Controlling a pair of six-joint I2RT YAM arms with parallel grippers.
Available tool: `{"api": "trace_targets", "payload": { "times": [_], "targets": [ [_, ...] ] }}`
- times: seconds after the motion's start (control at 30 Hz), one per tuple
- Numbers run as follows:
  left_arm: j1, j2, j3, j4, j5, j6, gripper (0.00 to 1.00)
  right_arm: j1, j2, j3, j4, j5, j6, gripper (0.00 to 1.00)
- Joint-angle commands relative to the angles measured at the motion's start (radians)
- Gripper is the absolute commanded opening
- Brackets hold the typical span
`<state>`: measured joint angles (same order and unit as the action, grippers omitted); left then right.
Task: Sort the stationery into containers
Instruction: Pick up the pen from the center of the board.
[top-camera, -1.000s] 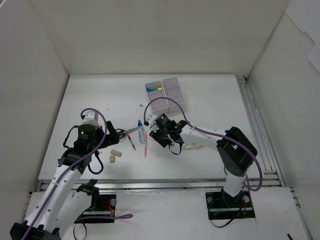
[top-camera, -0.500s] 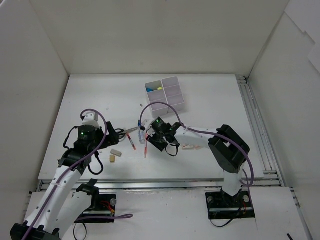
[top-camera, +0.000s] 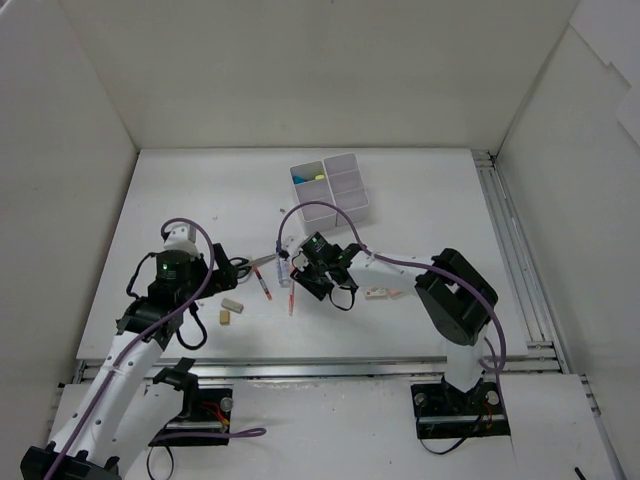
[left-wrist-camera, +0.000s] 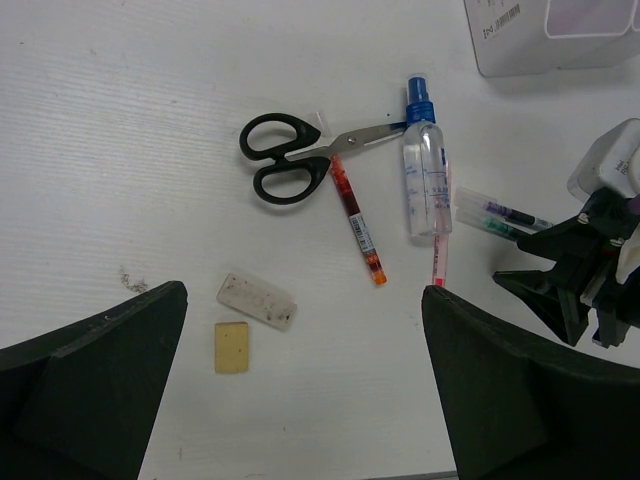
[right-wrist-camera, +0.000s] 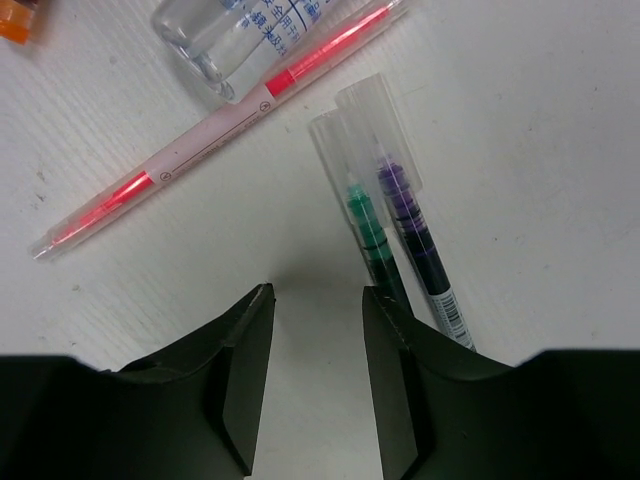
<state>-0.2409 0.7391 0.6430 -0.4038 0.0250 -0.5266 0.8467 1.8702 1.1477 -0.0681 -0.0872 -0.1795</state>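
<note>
Since a second ago the right arm has shifted only slightly over the white table (top-camera: 200, 190), keeping the right gripper (right-wrist-camera: 315, 300) low over two clear-capped pens lying side by side: the green-inked pen (right-wrist-camera: 372, 235) and the purple-inked pen (right-wrist-camera: 410, 225), near a long pink-and-red pen (right-wrist-camera: 220, 125) and a clear spray bottle with a blue cap (left-wrist-camera: 422, 170). Its jaws stand partly apart and empty, with bare table between them; the green-inked pen runs under one finger's tip, not into the gap. This looks like the reach before a pick. The next move likely calls for a small sideways shift to centre one barrel, then a descent and squeeze without catching its neighbour, then a carry to the white plastic grid organiser (top-camera: 345, 183) at the far side. The left gripper (left-wrist-camera: 303, 295) hangs wide open, holding nothing, above the black-handled scissors (left-wrist-camera: 285, 165)
</note>
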Motion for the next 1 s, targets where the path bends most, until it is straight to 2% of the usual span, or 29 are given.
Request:
{"api": "trace_targets", "payload": {
  "times": [0.0,0.23,0.43,0.73,0.97],
  "targets": [
    [-0.001,0.005,0.021,0.042,-0.010,0.014,0.99,-0.003,-0.111,0.007,-0.002,-0.008,-0.017,0.38],
    [-0.001,0.011,0.024,0.049,-0.007,0.016,1.00,-0.014,-0.122,0.003,-0.002,0.020,-0.026,0.44],
    [-0.001,0.023,0.027,0.049,-0.011,0.016,0.99,-0.064,-0.079,0.007,-0.004,-0.040,-0.011,0.46],
    [-0.001,0.028,0.030,0.052,-0.017,0.011,1.00,-0.058,-0.046,-0.008,-0.006,-0.118,0.031,0.50],
    [-0.001,0.045,0.030,0.060,-0.017,0.013,0.99,-0.047,-0.016,-0.019,-0.002,-0.046,0.052,0.50]
  ]
}}
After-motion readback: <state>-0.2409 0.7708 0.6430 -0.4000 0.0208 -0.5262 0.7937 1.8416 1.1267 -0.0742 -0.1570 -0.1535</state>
